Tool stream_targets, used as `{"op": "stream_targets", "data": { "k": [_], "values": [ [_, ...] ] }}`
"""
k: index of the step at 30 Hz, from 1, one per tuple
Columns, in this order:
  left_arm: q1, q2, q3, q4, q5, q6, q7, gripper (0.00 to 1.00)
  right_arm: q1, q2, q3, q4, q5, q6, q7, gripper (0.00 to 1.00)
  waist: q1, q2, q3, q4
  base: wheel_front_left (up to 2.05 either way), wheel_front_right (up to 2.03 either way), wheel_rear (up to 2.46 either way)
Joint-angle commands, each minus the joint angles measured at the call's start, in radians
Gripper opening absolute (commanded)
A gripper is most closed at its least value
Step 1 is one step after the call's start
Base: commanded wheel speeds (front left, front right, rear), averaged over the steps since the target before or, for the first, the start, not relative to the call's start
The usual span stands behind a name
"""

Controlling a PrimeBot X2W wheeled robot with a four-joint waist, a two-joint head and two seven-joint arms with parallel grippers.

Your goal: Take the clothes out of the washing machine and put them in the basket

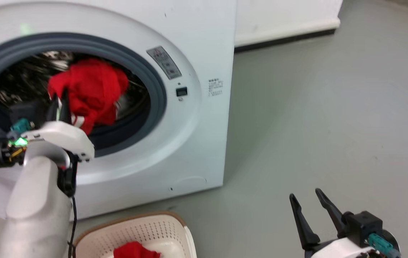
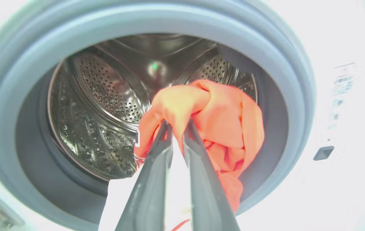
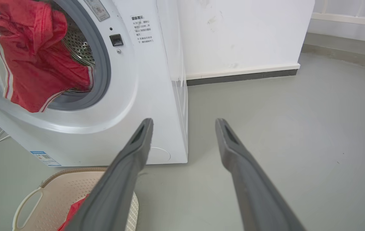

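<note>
red garment (image 1: 92, 89) — bunched (hanging), washing machine (image 1: 204, 53) mouth | second garment (image 1: 136, 251) — in basket (image 1: 161, 231)

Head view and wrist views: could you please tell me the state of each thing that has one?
Large white front-loading washing machine: porthole open.
Bright red fabric garment at porthole: gripped, dangling.
Second red garment: lying in basket.
Cream perforated plastic basket: upright on floor.
Left gripper: shut on first garment.
Right gripper: open, empty.
</note>
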Motion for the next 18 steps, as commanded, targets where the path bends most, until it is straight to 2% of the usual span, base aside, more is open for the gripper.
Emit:
{"op": "stream_targets", "data": {
  "k": [1,15,18],
  "values": [
    [0.046,-0.007,0.009,-0.045,0.011,-0.008,-0.007,0.0,0.028,-0.001,-0.008,-0.016,-0.004,-0.001,0.01,1.0,0.0004,0.0,-0.081,0.041,0.0,0.0,0.0],
    [0.359,-0.11,0.01,-0.495,0.055,-0.034,-0.006,0.0,0.112,-0.001,-0.04,-0.106,-0.028,-0.001,0.068,1.0,0.0004,0.0,-0.136,0.161,0.0,0.0,0.0],
    [0.514,-0.136,-0.004,-0.616,0.044,-0.021,0.0,0.0,0.121,-0.001,-0.033,-0.119,-0.027,-0.001,0.075,1.0,0.0004,0.0,-0.135,0.183,0.0,0.0,0.0]
  ]
}}
